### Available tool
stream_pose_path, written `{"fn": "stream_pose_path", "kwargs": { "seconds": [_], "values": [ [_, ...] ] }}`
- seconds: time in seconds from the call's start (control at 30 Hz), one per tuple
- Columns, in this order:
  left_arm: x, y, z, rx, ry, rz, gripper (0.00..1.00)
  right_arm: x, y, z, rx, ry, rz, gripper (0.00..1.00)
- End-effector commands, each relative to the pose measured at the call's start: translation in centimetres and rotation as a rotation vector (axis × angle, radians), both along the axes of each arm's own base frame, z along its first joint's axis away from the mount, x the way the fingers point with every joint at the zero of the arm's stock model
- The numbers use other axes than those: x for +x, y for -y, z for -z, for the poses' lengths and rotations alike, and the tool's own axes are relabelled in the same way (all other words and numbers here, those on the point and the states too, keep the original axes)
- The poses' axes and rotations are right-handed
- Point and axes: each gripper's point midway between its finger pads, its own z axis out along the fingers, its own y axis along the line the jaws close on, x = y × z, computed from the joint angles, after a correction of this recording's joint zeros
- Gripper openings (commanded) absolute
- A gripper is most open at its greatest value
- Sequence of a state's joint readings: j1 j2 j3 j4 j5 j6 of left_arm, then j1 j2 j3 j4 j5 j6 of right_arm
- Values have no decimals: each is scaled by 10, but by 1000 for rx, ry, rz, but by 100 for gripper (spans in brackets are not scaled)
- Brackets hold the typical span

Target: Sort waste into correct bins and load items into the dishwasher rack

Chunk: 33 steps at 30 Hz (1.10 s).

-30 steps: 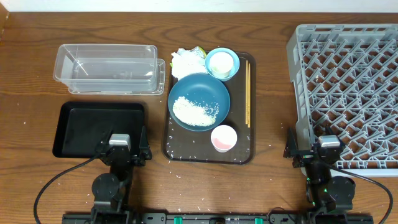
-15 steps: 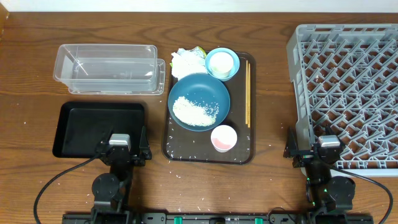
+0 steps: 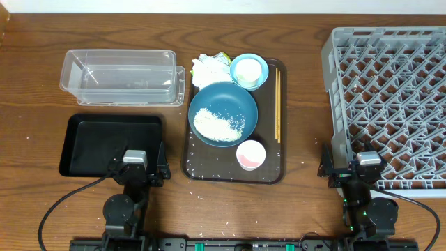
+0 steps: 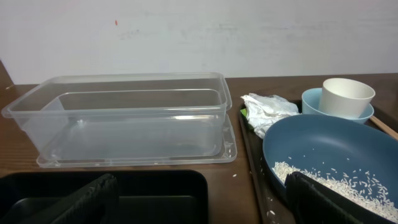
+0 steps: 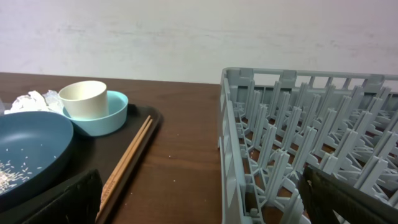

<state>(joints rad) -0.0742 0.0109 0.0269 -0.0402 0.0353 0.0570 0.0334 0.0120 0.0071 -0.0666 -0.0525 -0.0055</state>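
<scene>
The paper wad (image 3: 208, 68), with its yellow-green wrapper, sits at the upper left corner of the brown serving tray (image 3: 209, 166), just beside the rim of the dark-blue bowl (image 3: 233, 97) that holds the rice (image 3: 218, 123). To the right of the wad the white cup (image 3: 247, 70) stands inside the light-blue bowl (image 3: 263, 75). The pink cup (image 3: 251, 154) is near the tray's lower edge, and the chopsticks (image 3: 277, 104) lie along its right side.

On the worktop to the left, the clear tub (image 3: 70, 70) sits above the black tray (image 3: 104, 136); the dishwasher rack (image 3: 390, 104) fills the right of the frame. Nothing looks sorted or loaded yet, so the wad is a likely first pick.

The left gripper (image 3: 137, 167) is parked at the bottom by the black tray, jaws spread wide and empty. The right gripper (image 3: 359, 170) is at the bottom right beside the rack, its jaws likewise spread.

The left arm looks better placed. It should come down on the wad from above and close on its bulk rather than the wrapper's loose edge. Lifting straight up would avoid nudging the bowl and scattering grains. Neither bin shows a mark saying which takes paper.
</scene>
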Motion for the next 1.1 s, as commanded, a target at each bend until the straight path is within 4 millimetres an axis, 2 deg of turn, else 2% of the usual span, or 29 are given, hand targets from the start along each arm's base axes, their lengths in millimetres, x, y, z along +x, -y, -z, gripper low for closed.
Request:
{"fn": "stream_pose_path", "kwargs": {
  "seconds": [0.0, 0.8, 0.87, 0.9, 0.97, 1.07],
  "values": [
    [0, 2, 16, 16, -43, 10, 88, 0, -3, 1, -10, 0, -14, 99],
    [0, 2, 16, 16, -43, 11, 88, 0, -3, 1, -10, -1, -14, 99],
    [0, 5, 11, -1, -22, 26, 89, 0, -3, 1, -10, 0, -14, 99],
    [-1, 14, 9, -51, -19, 74, 88, 0, -3, 1, -10, 0, -14, 99],
    [-8, 47, 8, -202, -49, 253, 89, 0, -3, 1, -10, 0, -14, 99],
    [-38, 101, 0, -479, -160, 579, 88, 0, -3, 1, -10, -1, -14, 99]
  ]
}}
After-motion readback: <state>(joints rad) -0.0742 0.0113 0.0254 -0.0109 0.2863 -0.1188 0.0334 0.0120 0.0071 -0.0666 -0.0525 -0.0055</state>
